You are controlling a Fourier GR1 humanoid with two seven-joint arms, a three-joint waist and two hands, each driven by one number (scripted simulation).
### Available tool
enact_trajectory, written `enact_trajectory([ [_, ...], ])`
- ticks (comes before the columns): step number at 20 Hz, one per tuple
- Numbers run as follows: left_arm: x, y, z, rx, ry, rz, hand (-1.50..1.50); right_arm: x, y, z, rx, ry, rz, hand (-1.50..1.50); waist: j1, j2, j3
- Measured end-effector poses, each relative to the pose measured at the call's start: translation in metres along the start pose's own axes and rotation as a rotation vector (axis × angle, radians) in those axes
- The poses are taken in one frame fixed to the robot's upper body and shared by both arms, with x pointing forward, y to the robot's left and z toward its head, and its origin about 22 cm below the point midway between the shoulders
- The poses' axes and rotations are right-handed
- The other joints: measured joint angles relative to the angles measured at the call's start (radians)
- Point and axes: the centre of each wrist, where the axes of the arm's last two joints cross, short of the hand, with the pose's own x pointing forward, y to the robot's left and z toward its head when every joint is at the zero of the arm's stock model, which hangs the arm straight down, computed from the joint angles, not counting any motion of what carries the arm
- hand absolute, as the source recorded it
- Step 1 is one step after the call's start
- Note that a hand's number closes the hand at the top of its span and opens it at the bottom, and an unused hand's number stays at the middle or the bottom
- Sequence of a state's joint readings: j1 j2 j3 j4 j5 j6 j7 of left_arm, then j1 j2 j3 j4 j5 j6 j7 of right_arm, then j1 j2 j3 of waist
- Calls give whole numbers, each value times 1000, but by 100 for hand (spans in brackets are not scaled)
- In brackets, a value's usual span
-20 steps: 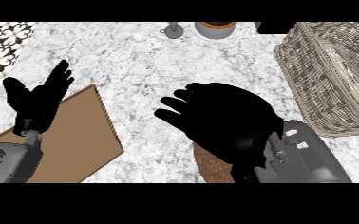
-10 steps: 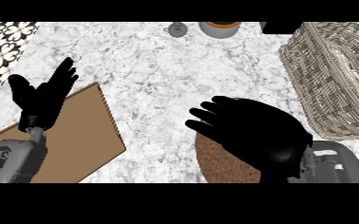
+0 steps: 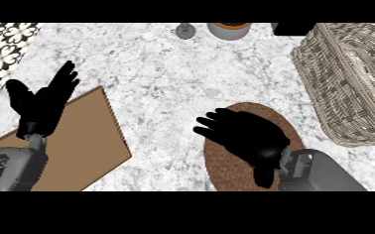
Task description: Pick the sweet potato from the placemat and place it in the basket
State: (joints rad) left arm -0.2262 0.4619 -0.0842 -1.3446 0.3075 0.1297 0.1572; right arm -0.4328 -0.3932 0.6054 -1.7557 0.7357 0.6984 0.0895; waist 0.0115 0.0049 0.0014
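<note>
- Right hand (image 3: 245,135): toward five o'clock, palm down, fingers spread and pointing to about ten o'clock; grey forearm enters from the lower edge.
- Left hand (image 3: 42,104): at nine o'clock, open, fingers up toward one o'clock, resting.

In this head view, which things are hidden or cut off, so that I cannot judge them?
- Sweet potato: not visible; the right hand covers the middle of the round placemat.
- Basket: cut off by the right edge; only part of its inside shows.
- Grey pot and small grey object: cut by the top band.
- Brown board: partly behind the left hand.
</note>
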Motion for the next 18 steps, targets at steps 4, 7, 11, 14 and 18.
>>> enact_trajectory([
  [4,-3,-1,-2,-5,8,7,0,-14,26,-24,35,36,33,-150,-2,-1,-1],
  [7,-8,1,0,-1,3,2,0,-26,38,-30,67,59,53,-150,-5,-3,-1],
  [11,-3,5,5,3,6,0,0,-40,45,-31,96,82,83,-150,-6,-4,-1],
  [14,2,-1,10,5,8,-1,0,-47,45,-36,100,81,93,-150,-6,-5,-1],
  [18,-3,8,8,10,12,2,0,-58,43,-33,107,70,88,-150,-8,-5,-1],
])
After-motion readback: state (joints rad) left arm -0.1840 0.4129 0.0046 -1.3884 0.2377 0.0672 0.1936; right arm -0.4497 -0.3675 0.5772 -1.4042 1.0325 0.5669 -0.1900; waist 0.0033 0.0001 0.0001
